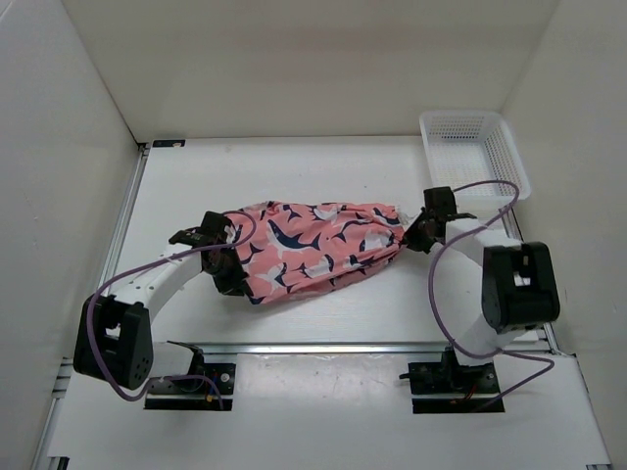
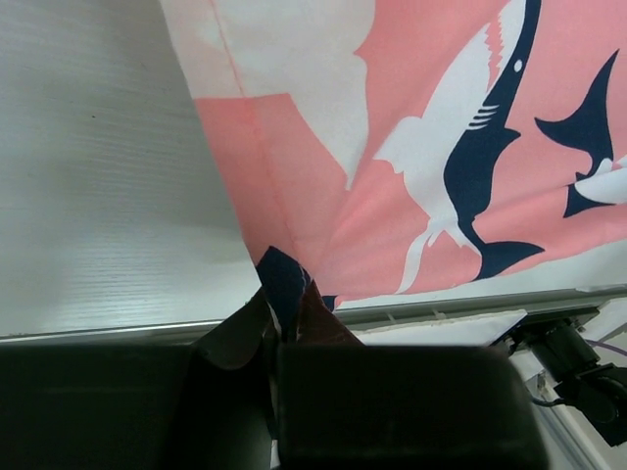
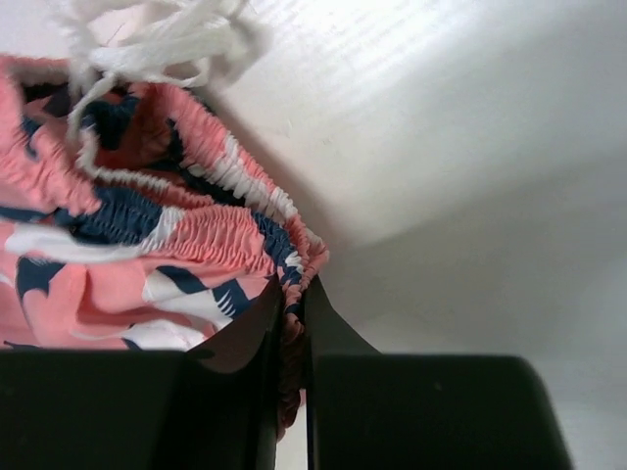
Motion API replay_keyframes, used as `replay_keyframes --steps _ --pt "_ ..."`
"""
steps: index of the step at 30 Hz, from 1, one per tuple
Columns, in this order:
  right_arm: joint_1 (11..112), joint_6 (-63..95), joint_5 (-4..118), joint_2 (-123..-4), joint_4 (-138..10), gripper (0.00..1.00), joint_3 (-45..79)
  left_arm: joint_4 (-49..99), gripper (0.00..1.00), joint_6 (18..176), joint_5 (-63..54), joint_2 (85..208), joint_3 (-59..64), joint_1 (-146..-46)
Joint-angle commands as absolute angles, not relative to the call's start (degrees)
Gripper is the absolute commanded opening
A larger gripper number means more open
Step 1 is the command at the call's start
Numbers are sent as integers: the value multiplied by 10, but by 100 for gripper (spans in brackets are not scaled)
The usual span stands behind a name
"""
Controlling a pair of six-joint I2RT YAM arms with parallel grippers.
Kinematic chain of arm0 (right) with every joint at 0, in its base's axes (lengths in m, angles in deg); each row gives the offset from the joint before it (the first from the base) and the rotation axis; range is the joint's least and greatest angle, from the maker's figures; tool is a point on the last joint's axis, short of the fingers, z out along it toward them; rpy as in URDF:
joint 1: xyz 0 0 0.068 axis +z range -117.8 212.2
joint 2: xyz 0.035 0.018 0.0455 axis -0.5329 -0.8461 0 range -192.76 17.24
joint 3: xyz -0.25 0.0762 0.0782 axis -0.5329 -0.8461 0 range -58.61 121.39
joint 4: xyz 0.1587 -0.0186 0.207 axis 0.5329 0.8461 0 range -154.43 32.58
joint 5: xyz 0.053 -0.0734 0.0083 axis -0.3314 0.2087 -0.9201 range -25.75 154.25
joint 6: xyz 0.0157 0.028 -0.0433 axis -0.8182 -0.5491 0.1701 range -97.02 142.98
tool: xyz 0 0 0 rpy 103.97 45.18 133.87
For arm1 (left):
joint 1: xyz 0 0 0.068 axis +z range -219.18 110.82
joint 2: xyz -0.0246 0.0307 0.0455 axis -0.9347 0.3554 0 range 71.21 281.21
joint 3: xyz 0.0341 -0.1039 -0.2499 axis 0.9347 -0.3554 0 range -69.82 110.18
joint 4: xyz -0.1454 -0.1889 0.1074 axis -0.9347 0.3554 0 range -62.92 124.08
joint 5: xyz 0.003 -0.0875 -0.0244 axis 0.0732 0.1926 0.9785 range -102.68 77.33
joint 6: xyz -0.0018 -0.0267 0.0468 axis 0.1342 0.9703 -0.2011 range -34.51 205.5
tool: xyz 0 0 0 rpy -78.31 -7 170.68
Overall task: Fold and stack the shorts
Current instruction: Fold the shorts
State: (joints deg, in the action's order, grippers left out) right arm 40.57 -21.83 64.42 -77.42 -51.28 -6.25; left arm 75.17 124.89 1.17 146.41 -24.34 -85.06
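Observation:
The salmon-pink shark-print shorts (image 1: 313, 251) are stretched across the middle of the table between my two grippers. My left gripper (image 1: 231, 266) is shut on the dark hem trim at the shorts' left end; the left wrist view shows the navy hem (image 2: 284, 284) pinched between the fingers, with the pink fabric (image 2: 392, 147) spreading away. My right gripper (image 1: 409, 235) is shut on the gathered elastic waistband (image 3: 294, 264) at the right end. The white drawstring (image 3: 147, 39) lies bunched beyond the waistband in the right wrist view.
A white plastic mesh basket (image 1: 505, 157) stands at the back right corner of the table. White walls enclose the table on the left, back and right. A metal rail (image 1: 372, 346) runs along the near edge.

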Motion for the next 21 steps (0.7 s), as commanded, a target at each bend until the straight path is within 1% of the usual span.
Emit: replay_keyframes --steps 1,3,4,5,6,7,8,9,11,12,13,14,15,17,21 --pt "408 -218 730 -666 -449 0 -89 766 10 1246 17 1429 -238 -847" --pt "408 -206 762 -626 -430 0 -110 772 10 1240 24 1422 -232 -847" --pt "408 -201 769 -594 -430 0 -116 783 24 1240 18 1422 -225 -847" --pt "408 -196 774 -584 -422 0 -122 790 68 1232 12 1422 -202 -847" --pt "408 -189 780 -577 -414 0 -122 796 85 1232 3 1430 -190 -842" --pt "408 -177 792 -577 -409 0 -110 802 96 1227 -18 1441 -178 -842" --pt "414 -177 799 -577 -403 0 -104 803 100 1227 -25 1448 -167 -842" --pt "420 -168 804 -577 -396 0 -97 803 100 1222 -30 1455 -148 -833" --pt "428 -163 819 -577 -396 0 -86 796 99 1221 -44 1489 -134 -822" --pt "435 -163 825 -577 -390 0 -74 781 93 1221 -44 1503 -121 -807" --pt "435 -163 833 -583 -390 0 -66 769 58 1221 -29 1518 -115 -802" --pt "444 -163 833 -583 -390 0 -58 759 30 1221 -29 1550 -108 -802" --pt "455 -158 842 -589 -383 0 -49 759 11 1221 -29 1569 -88 -796" --pt "468 -152 859 -594 -378 0 -20 752 10 1216 -39 1603 -65 -796" --pt "529 -138 894 -605 -367 0 42 746 10 1209 -66 1689 -30 -796"
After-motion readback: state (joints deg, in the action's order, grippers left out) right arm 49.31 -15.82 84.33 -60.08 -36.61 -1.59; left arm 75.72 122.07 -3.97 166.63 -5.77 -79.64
